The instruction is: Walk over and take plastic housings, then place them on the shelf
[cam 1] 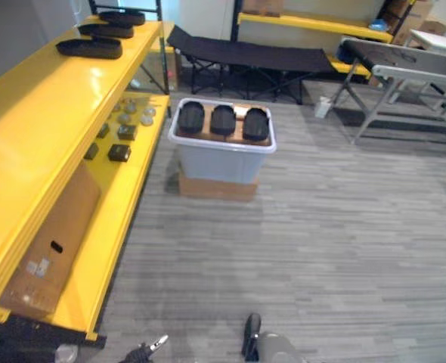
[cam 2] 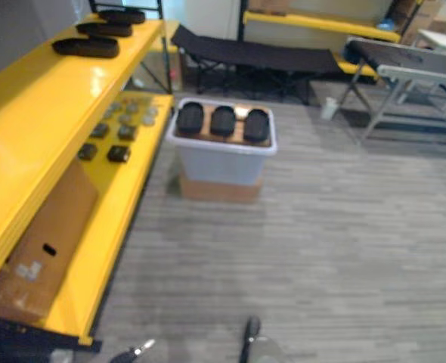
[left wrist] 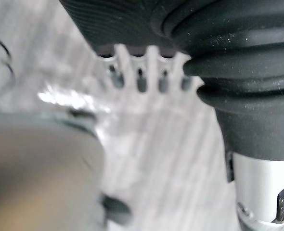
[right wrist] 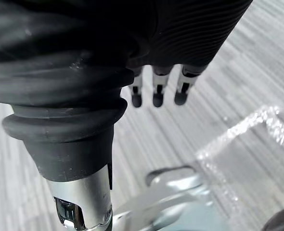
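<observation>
Three black plastic housings (cam 1: pixel 223 119) sitting in row on cardboard sheet (cam 1: pixel 240 134) atop grey bin (cam 1: pixel 221 160). Bin standing on cardboard box (cam 1: pixel 217 187) on floor, well ahead of me. Three more housings (cam 1: pixel 89 48) lying on top level of yellow shelf (cam 1: pixel 49 113) at left. I'm seeing left hand (left wrist: pixel 141 72) hanging with fingers straight, holding nothing. Right hand (right wrist: pixel 157 89) hanging likewise, empty.

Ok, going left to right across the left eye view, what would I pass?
Yellow shelf → grey bin holding three black housings → small white object on the floor → grey conveyor.
</observation>
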{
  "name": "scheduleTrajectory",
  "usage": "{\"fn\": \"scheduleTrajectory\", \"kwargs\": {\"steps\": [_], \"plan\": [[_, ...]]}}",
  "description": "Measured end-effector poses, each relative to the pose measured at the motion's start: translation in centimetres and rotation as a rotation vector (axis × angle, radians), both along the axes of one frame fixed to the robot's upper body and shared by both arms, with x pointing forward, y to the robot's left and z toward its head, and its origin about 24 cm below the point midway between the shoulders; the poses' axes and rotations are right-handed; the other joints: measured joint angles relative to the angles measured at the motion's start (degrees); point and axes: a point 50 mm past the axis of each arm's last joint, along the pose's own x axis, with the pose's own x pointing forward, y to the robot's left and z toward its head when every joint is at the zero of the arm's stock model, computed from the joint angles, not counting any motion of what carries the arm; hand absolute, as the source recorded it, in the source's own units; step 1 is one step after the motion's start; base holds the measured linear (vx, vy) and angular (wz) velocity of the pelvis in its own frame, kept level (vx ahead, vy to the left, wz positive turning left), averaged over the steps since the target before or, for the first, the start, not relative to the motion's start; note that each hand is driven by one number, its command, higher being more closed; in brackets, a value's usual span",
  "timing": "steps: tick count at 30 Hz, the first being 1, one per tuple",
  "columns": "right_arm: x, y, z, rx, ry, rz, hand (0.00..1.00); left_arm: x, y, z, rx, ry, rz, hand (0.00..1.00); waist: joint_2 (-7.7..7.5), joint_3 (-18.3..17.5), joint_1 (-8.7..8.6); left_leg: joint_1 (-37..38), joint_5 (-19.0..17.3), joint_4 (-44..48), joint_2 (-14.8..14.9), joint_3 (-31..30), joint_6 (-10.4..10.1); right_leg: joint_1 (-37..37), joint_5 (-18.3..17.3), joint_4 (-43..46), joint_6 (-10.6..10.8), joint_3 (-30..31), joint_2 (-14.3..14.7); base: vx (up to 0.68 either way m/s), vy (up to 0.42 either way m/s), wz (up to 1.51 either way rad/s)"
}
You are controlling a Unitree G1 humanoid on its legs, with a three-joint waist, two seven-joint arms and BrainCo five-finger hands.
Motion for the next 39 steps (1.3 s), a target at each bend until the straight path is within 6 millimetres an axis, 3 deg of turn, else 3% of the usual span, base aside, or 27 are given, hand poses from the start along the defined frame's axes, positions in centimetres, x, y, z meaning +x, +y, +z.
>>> {"fn": "scheduleTrajectory", "kwargs": {"steps": [1, 3, 4, 7, 8, 9, 10, 11, 12, 14, 15, 16, 17, 18, 19, 21, 25, 26, 28, 29, 30, 31, 32, 34, 36, 37, 39], "plan": [[0.4, -0.5, 0.1, -0.013, 0.013, 0.035, 0.00, 0.3, -0.9, 0.0, -0.025, -0.008, 0.093, 0.00, 1.83, -0.06, 0.29, -7.71, 3.30, 17.62, 4.70, 0.06, -0.53, 1.73, -1.38, -0.53, -1.26, -1.09, 2.05, 0.55, -0.258, 0.02], [1.8, -1.2, 0.3, -0.043, -0.007, 0.084, 0.00, 1.0, -1.0, 0.1, -0.009, -0.025, 0.182, 0.00, 3.14, 2.00, 0.42, -15.79, 3.95, 34.55, 9.30, 0.53, 0.60, 8.04, -1.78, -5.15, -1.81, -1.48, 4.32, 0.56, -0.243, 0.10], [2.4, -1.1, 0.4, -0.052, -0.013, 0.099, 0.00, 0.9, -0.7, 0.1, 0.004, -0.013, 0.231, 0.00, 2.68, 3.24, 0.42, -18.45, 3.82, 37.25, 8.21, -0.03, 0.73, 13.59, -1.76, -8.99, -1.83, -1.90, 4.38, 0.55, -0.227, 0.17], [3.1, -1.3, 0.6, -0.075, -0.046, 0.097, 0.00, 1.4, -0.9, 0.4, 0.020, -0.043, 0.285, 0.00, 2.24, 3.53, 3.17, -23.57, 3.88, 27.38, 1.89, 0.04, 0.95, 20.84, -1.77, -14.50, -1.83, -1.86, 2.98, 0.50, -0.136, 0.02], [4.4, -1.5, 0.9, -0.085, -0.083, 0.098, 0.00, 1.7, -1.0, 0.5, 0.024, -0.064, 0.291, 0.00, 2.27, 3.61, 4.27, -26.97, 4.97, 18.09, -1.88, 0.00, 0.97, 22.17, -2.11, -16.10, -1.70, -1.78, 2.09, 0.46, 0.009, -0.23], [5.7, -1.7, 1.3, -0.094, -0.125, 0.097, 0.00, 1.6, -0.9, 0.6, 0.039, -0.066, 0.287, 0.00, 2.55, 3.91, 5.53, -29.57, 9.31, 6.46, -5.16, -0.04, 1.43, 23.13, -3.37, -17.05, -0.57, -1.36, 1.35, 0.36, 0.043, -0.27], [6.2, -1.9, 1.5, -0.101, -0.139, 0.099, 0.00, 1.2, -0.9, 0.5, 0.047, -0.057, 0.282, 0.00, 3.32, 4.47, 5.94, -30.20, 12.08, 0.96, -5.87, -0.34, 1.45, 24.15, -3.97, -17.48, -0.43, -1.16, 1.66, 0.34, 0.082, -0.34], [6.7, -2.3, 1.8, -0.113, -0.160, 0.110, 0.00, -0.2, -1.1, 0.2, 0.060, -0.022, 0.264, 0.00, 5.20, 5.22, 6.85, -30.39, 15.23, -7.22, -5.95, -1.58, 0.62, 26.62, -5.74, -18.70, -0.29, -0.47, 3.15, 0.35, 0.144, -0.40], [6.8, -1.8, 1.7, -0.099, -0.158, 0.129, 0.00, -2.3, -1.1, -0.2, 0.072, 0.038, 0.248, 0.00, 5.86, 5.34, 7.54, -30.56, 18.71, -7.33, -4.79, -1.77, 2.08, 29.57, -8.20, -18.62, 0.53, 0.86, 4.27, 0.39, 0.177, -0.42], [7.0, -0.7, 1.6, -0.078, -0.165, 0.145, 0.00, -4.8, -0.8, -0.5, 0.086, 0.114, 0.253, 0.00, 3.31, 5.07, 8.28, -31.95, 21.67, -1.09, -5.59, -0.46, 4.24, 30.87, -13.20, -16.59, -1.63, 2.44, 2.64, 0.51, 0.220, -0.24], [7.4, -0.5, 1.7, -0.078, -0.177, 0.154, 0.00, -5.3, -0.2, -0.5, 0.095, 0.121, 0.260, 0.00, 0.13, 4.64, 8.43, -33.48, 20.15, 3.47, -6.08, 1.29, 6.64, 30.48, -16.55, -14.50, -3.11, 2.87, 1.02, 0.54, 0.206, -0.09], [7.4, -0.4, 1.7, -0.073, -0.178, 0.160, 0.00, -5.4, 0.5, -0.4, 0.113, 0.122, 0.252, 0.00, -1.35, 4.30, 8.87, -33.61, 19.43, 4.76, -6.59, 2.10, 7.80, 30.26, -17.73, -13.14, -3.28, 3.05, -0.44, 0.56, 0.152, -0.13], [7.8, -0.2, 1.7, -0.061, -0.193, 0.180, 0.00, -5.2, 1.1, -0.3, 0.137, 0.120, 0.234, 0.00, -2.73, 4.41, 9.03, -32.69, 18.74, 5.16, -7.23, 2.95, 10.34, 26.44, -16.41, -2.01, 0.24, 3.67, -2.61, 0.69, 0.190, -0.04], [8.0, 0.1, 1.8, -0.051, -0.205, 0.207, 0.00, -4.5, 1.5, -0.2, 0.155, 0.091, 0.222, 0.00, -3.44, 4.30, 8.52, -30.57, 17.90, 3.78, -8.06, 3.03, 11.62, 21.13, -11.88, 10.89, 6.87, 3.85, -5.18, 0.70, 0.188, -0.01], [8.1, 0.4, 1.7, -0.046, -0.206, 0.230, 0.00, -3.9, 1.6, -0.1, 0.163, 0.072, 0.213, 0.00, -3.72, 4.48, 8.55, -28.79, 17.51, 2.89, -8.41, 2.92, 12.21, 18.92, -11.29, 16.69, 7.78, 4.00, -6.31, 0.69, 0.211, 0.12], [8.1, 1.6, 1.6, -0.028, -0.209, 0.331, 0.00, -1.5, 2.7, 0.6, 0.197, -0.030, 0.187, 0.00, -3.69, 4.65, 8.28, -20.56, 16.40, -1.02, -9.17, 2.79, 13.31, 15.40, -12.63, 24.20, 6.34, 1.38, -8.82, 0.53, 0.126, 0.04], [8.6, 2.8, 1.8, -0.018, -0.258, 0.402, 0.00, 3.9, 2.3, 2.3, 0.179, -0.245, 0.133, 0.00, -1.55, 3.77, 6.58, -14.65, 15.88, -5.23, -8.19, -0.84, 12.68, 11.40, -13.57, 8.37, 5.75, -2.51, -7.30, 0.41, 0.007, 0.41], [8.8, 2.7, 1.8, -0.021, -0.271, 0.405, 0.00, 5.4, 1.7, 2.7, 0.156, -0.294, 0.120, 0.00, -1.03, 3.47, 6.25, -14.44, 15.24, -5.53, -7.52, -2.41, 11.60, 9.17, -12.60, 3.13, 6.24, -1.58, -7.28, 0.25, -0.046, 0.44], [8.8, 3.0, 1.9, -0.018, -0.289, 0.458, 0.00, 6.2, 1.1, 2.9, 0.138, -0.317, 0.097, 0.00, -1.07, 3.44, 6.18, -13.72, 14.08, -5.35, -6.67, -4.77, 9.67, 6.56, -9.08, -2.74, 7.44, 2.39, -7.46, 0.28, -0.126, 0.53], [9.0, 3.1, 2.0, -0.021, -0.300, 0.474, 0.00, 6.2, 1.0, 2.8, 0.135, -0.317, 0.090, 0.00, -1.55, 3.17, 6.20, -13.45, 13.69, -5.29, -6.53, -5.56, 9.03, 6.48, -7.16, -4.11, 7.34, 2.99, -7.52, 0.32, -0.262, 0.69], [8.9, 3.6, 2.0, -0.017, -0.306, 0.515, 0.00, 5.5, 1.0, 2.5, 0.134, -0.288, 0.100, 0.00, -2.43, 2.63, 6.38, -12.87, 13.06, -5.35, -6.54, -7.26, 7.96, 6.97, -2.11, -6.51, 7.93, 3.57, -7.38, 0.26, -0.284, 0.66], [8.9, 4.1, 2.0, -0.008, -0.318, 0.546, 0.00, 4.6, 1.3, 2.2, 0.143, -0.258, 0.108, 0.00, -3.95, 1.76, 6.50, -12.78, 12.48, -5.18, -7.14, -8.45, 7.00, 7.23, 3.42, -8.16, 7.68, 3.54, -7.38, 0.26, -0.378, 0.71], [9.1, 4.5, 2.1, -0.006, -0.332, 0.582, 0.00, 3.6, 1.5, 1.9, 0.158, -0.223, 0.117, 0.00, -5.57, 0.95, 6.71, -13.11, 11.79, -4.65, -8.01, -9.42, 5.98, 7.42, 5.85, -9.34, 7.35, 2.73, -7.61, 0.24, -0.396, 0.45], [11.1, 4.7, 3.3, -0.055, -0.418, 0.693, 0.00, 2.1, 0.3, 1.1, 0.128, -0.147, 0.179, 0.00, -2.98, 1.47, 7.86, -14.19, 10.39, -2.28, -5.11, -10.37, 4.11, 10.78, 4.46, -12.38, 6.65, 0.06, -5.19, 0.17, -0.328, 0.36], [13.8, 5.7, 6.6, -0.110, -0.635, 0.908, 0.00, 1.5, -0.4, 0.7, 0.129, -0.099, 0.166, 0.00, 0.08, 1.22, 7.47, -15.24, 10.61, -3.26, -2.41, -10.82, 3.02, 12.10, 4.24, -15.33, 5.86, -3.92, -2.76, 0.08, -0.217, 0.56], [14.3, 6.4, 7.6, -0.111, -0.697, 0.961, 0.00, 1.3, -0.3, 0.7, 0.142, -0.088, 0.149, 0.00, 0.56, 1.23, 7.49, -15.21, 10.93, -3.91, -1.92, -10.63, 2.55, 12.35, 4.21, -15.40, 5.74, -4.39, -2.49, 0.07, -0.162, 0.39], [15.8, 9.8, 12.0, -0.085, -0.955, 1.122, 0.00, -0.1, 0.1, 0.3, 0.177, -0.034, 0.130, 0.00, 0.50, 1.20, 7.12, -14.61, 12.99, -6.96, -1.27, -8.20, 2.27, 12.98, 3.80, -15.92, 5.15, -5.93, -2.37, 0.04, -0.112, 0.31]]}}
